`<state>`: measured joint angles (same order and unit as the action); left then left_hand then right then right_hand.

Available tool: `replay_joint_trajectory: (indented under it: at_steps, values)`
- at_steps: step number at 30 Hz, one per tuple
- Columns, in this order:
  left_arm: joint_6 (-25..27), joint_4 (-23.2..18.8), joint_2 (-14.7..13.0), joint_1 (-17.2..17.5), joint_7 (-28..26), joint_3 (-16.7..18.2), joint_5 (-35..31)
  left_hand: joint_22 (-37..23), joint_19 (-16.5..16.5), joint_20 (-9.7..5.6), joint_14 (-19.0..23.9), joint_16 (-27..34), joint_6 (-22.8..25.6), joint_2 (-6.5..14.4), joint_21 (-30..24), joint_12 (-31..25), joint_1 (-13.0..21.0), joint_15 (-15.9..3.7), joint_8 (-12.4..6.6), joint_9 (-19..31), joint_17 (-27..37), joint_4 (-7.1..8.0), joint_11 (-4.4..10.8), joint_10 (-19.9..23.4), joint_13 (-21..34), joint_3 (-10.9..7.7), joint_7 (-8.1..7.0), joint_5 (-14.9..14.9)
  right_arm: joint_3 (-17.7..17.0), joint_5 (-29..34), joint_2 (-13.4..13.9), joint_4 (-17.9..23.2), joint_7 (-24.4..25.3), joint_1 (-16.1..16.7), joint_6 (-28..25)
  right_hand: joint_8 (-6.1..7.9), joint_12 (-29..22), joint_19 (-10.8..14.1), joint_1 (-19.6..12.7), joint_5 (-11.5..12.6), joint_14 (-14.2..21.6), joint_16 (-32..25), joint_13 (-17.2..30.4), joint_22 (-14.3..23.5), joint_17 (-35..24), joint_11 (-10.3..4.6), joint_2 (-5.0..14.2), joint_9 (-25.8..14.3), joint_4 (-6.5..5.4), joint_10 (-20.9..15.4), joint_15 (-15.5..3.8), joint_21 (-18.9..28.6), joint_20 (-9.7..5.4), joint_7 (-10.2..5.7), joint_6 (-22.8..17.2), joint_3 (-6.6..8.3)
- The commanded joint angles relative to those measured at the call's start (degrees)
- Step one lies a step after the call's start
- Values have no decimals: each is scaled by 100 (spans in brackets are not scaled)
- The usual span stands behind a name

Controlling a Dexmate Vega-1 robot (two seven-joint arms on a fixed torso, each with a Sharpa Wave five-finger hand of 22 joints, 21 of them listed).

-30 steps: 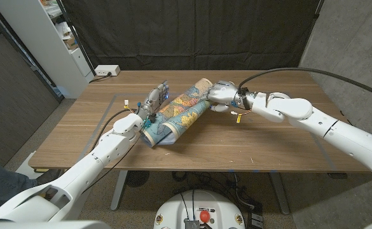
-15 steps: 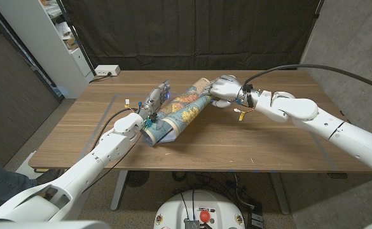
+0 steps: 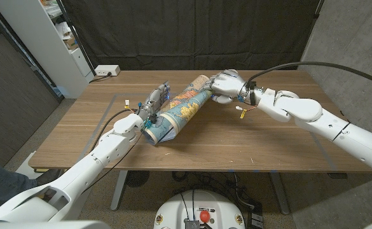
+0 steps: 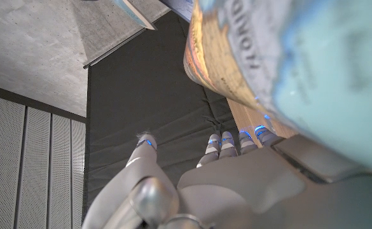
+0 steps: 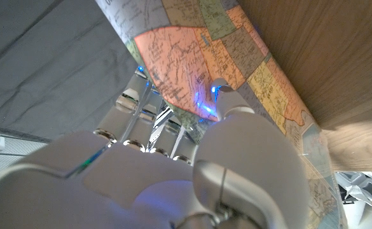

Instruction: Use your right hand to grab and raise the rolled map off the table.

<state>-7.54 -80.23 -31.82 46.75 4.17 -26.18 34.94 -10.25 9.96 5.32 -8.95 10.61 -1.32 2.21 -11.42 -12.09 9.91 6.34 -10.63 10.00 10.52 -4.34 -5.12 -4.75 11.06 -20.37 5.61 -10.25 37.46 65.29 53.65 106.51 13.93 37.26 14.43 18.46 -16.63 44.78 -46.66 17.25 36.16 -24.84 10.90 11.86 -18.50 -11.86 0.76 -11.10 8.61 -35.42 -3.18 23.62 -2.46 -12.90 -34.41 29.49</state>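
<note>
The rolled map (image 3: 179,109), a tube printed in blues and oranges, lies slanted across the middle of the wooden table (image 3: 249,143). My right hand (image 3: 226,84) grips its far end and holds that end above the table, while the near end stays low by my left hand. In the right wrist view my right hand (image 5: 173,172) wraps its fingers around the map (image 5: 205,57). My left hand (image 3: 155,100) stands open close along the map's left side, holding nothing. In the left wrist view the map (image 4: 287,57) hangs close beside my left hand (image 4: 224,178).
A white power strip (image 3: 107,70) lies at the table's back left corner. A white shelf unit (image 3: 58,38) stands off the table to the left. A black curtain hangs behind the table.
My right hand has risen and drawn back a little with the map's far end, so the roll tilts more steeply. My left arm has stayed where it was.
</note>
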Motion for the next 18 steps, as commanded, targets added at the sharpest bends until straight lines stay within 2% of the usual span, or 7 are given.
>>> replay_joint_trajectory:
  at_steps: [1, 7, 18]
  values:
    - [-53, 25, -8, 21, 54, 18, 28, -34, 404, 33, -1, 34, 29, 68, -9, -28, -7, 46, -30, 32, 11, -41, 16, 11, 28, -3, 14, -15, -186, 31, 36, 185, 180, 114, -165, 13, 18, 62, -68, -40, 71, -34, 16, 16, -11, 19, 0, -16, -5, -104, -706, 50, 9, 12, -73, 36]
    - [-69, 66, -3, 0, 75, 19, 26, -34, 404, 33, -1, 34, 33, 69, -9, -29, -9, 45, -30, 33, 12, -43, 13, 13, 28, -2, 15, -14, -245, 31, 51, 219, 247, 103, -174, 32, 1, 48, -85, -83, 173, -34, 15, 21, -8, 9, -13, -17, 1, -265, -732, 77, -16, 16, -213, 38]
    - [-69, 170, 19, -94, 120, 21, 29, -34, 404, 38, -4, 33, 40, 71, -11, -29, -11, 46, -32, 33, 12, -46, 6, 12, 29, -1, 12, -14, -441, 7, 179, 438, 197, 224, -320, 32, 36, 62, -92, -113, 223, -11, 13, 25, -2, 14, -7, -16, -7, -283, -754, 112, -42, 11, -299, 50]
